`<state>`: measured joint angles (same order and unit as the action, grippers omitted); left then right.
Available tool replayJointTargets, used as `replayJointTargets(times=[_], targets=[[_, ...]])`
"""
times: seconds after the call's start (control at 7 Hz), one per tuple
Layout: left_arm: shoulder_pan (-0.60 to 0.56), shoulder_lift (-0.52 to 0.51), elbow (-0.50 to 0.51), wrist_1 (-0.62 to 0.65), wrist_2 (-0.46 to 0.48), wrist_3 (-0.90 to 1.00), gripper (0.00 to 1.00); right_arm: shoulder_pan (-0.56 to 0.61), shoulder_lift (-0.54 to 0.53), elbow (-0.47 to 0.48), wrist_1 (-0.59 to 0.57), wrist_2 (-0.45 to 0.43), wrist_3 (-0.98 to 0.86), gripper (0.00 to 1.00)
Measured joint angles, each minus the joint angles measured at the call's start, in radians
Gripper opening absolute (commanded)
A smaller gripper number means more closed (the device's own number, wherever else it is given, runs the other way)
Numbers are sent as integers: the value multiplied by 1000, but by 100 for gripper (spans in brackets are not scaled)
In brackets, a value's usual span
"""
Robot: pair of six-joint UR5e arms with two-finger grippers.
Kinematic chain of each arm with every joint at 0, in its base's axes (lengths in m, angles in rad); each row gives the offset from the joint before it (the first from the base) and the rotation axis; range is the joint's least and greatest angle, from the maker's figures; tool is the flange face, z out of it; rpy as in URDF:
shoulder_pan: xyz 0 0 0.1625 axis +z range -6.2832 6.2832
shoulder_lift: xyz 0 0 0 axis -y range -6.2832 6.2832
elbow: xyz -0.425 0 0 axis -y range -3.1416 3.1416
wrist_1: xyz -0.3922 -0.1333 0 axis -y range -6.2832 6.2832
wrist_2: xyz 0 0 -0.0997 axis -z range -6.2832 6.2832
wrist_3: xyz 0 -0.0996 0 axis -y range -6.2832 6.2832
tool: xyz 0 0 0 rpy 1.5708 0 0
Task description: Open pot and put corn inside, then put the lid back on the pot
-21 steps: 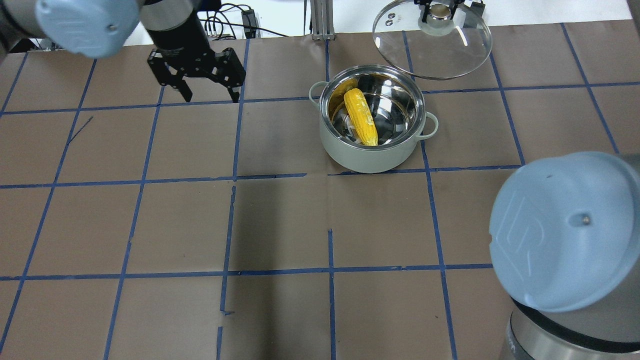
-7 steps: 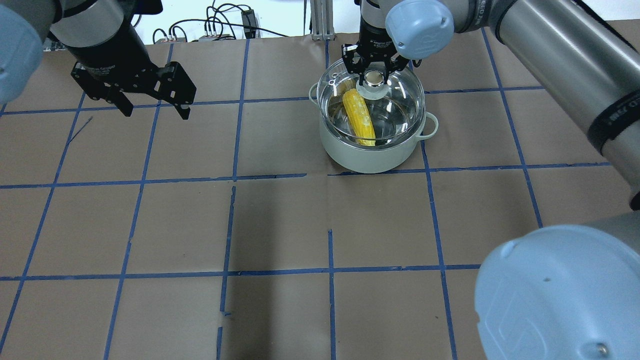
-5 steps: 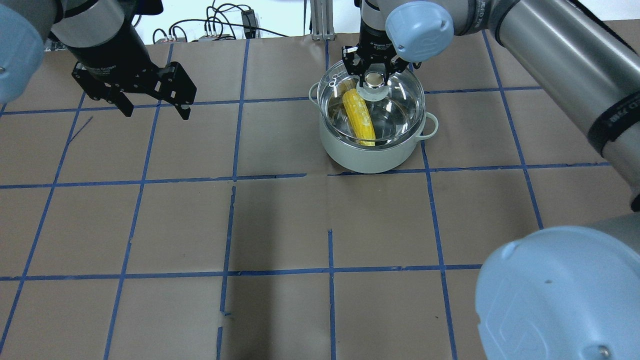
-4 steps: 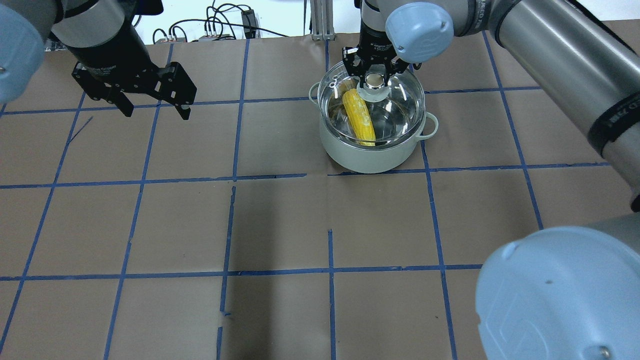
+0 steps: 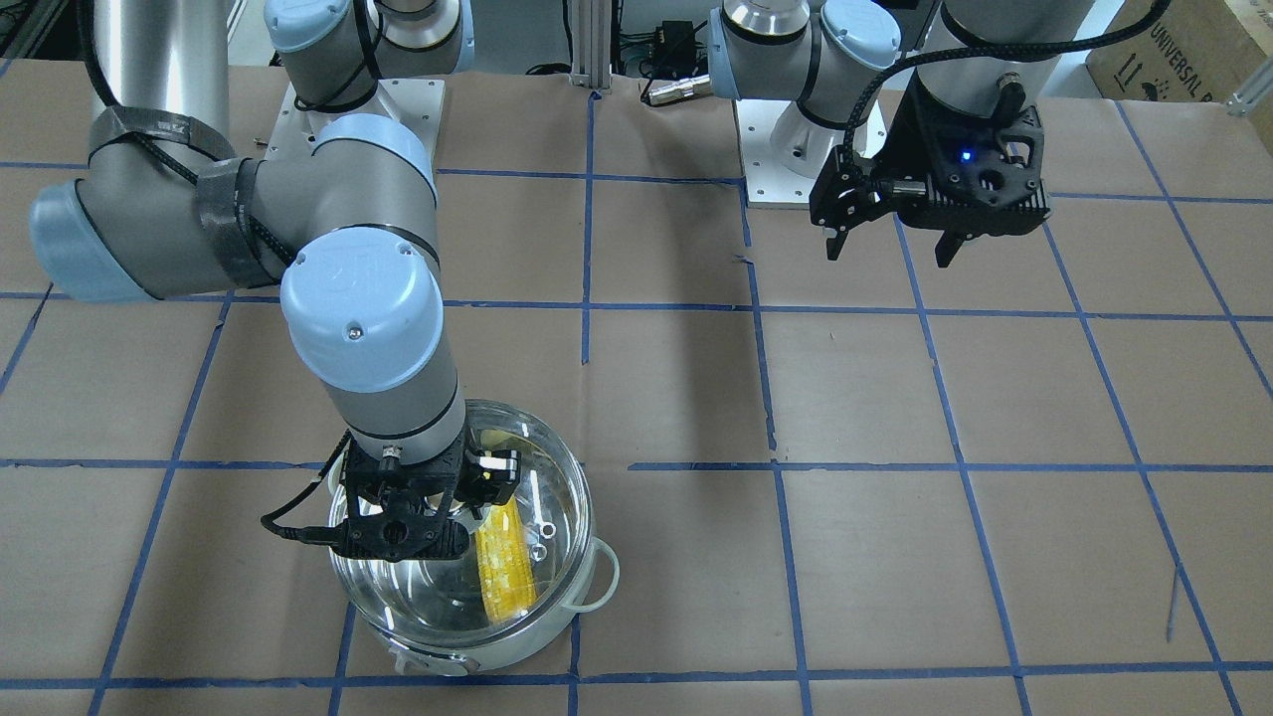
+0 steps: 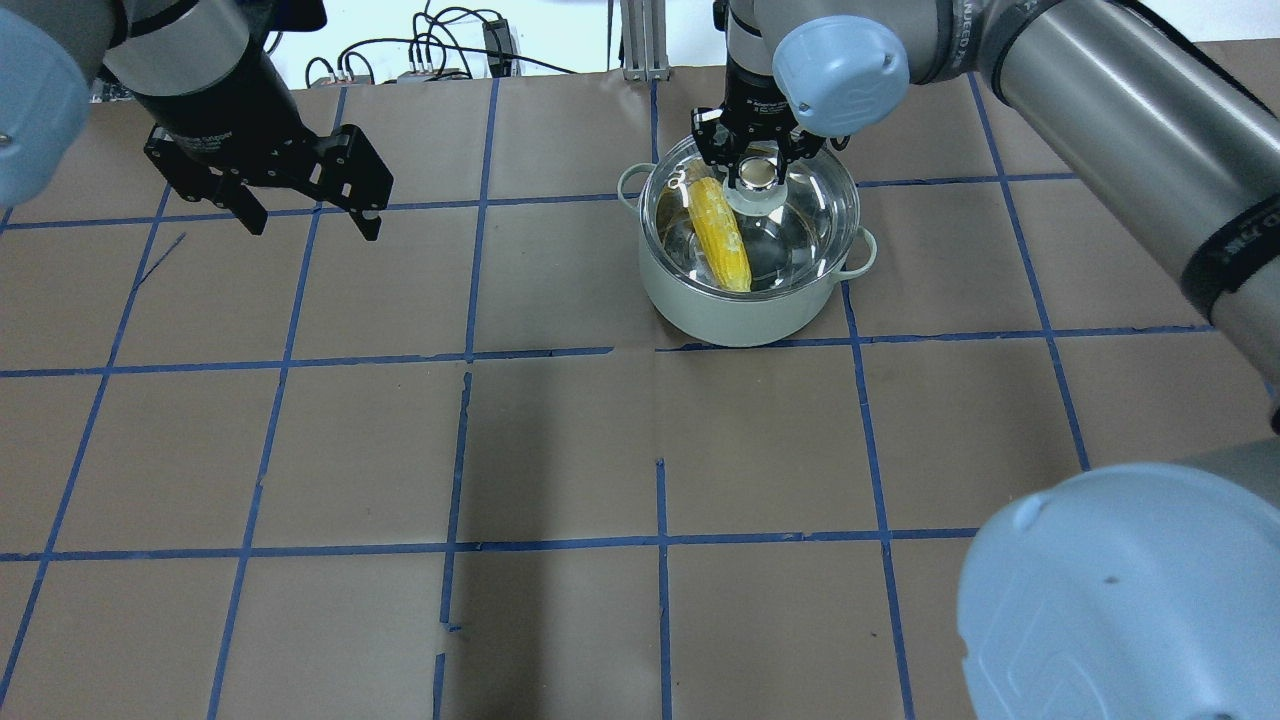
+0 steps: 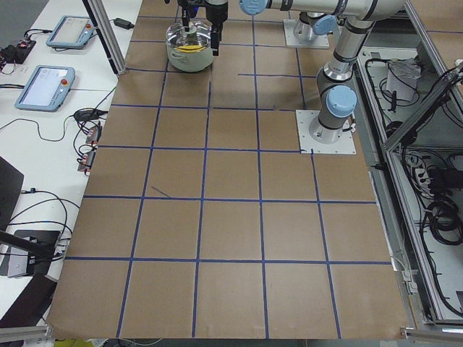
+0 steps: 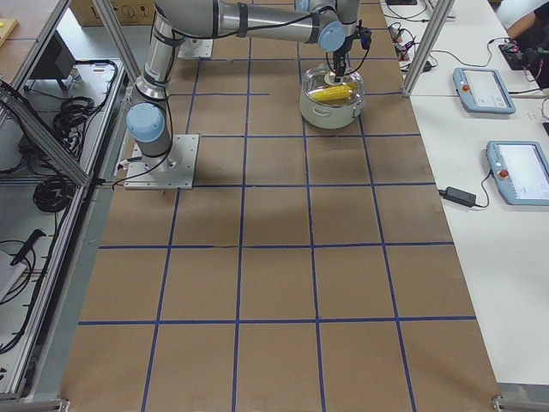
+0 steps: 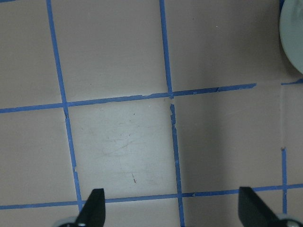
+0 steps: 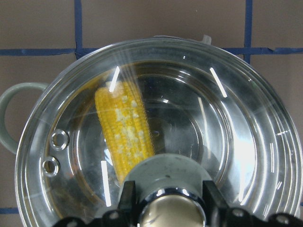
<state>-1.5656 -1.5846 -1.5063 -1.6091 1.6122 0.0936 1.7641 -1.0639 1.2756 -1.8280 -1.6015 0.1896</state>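
Note:
The steel pot [image 6: 740,315] stands at the back of the table, right of centre, with the yellow corn [image 6: 720,235] lying inside. The clear glass lid [image 6: 805,215] lies over the pot's rim. My right gripper [image 6: 757,172] is shut on the lid's knob from above. The right wrist view shows the knob [image 10: 168,208] between the fingers [image 10: 127,198], with the corn [image 10: 124,130] under the glass [image 10: 227,132]. My left gripper [image 6: 312,222] is open and empty above the table, far to the left. In the front-facing view the pot [image 5: 467,656], corn [image 5: 502,562] and lid [image 5: 557,497] show below the right wrist.
The table is brown paper with a blue tape grid. Cables [image 6: 450,50] lie beyond the far edge. The left wrist view shows bare table and the pot's edge [image 9: 293,38] at the upper right. Tablets [image 8: 485,77] lie on the side bench.
The right gripper carried the lid from the back right over the pot, then lowered it onto the rim. The left gripper moved left, then stayed still.

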Motion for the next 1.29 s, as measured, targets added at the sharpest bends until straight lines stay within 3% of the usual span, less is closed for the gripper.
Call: replayJointTargets(times=[1.29], targets=[[-1,1,-2,0,0,2,100,3,2,-4,-8,2,18,10]])
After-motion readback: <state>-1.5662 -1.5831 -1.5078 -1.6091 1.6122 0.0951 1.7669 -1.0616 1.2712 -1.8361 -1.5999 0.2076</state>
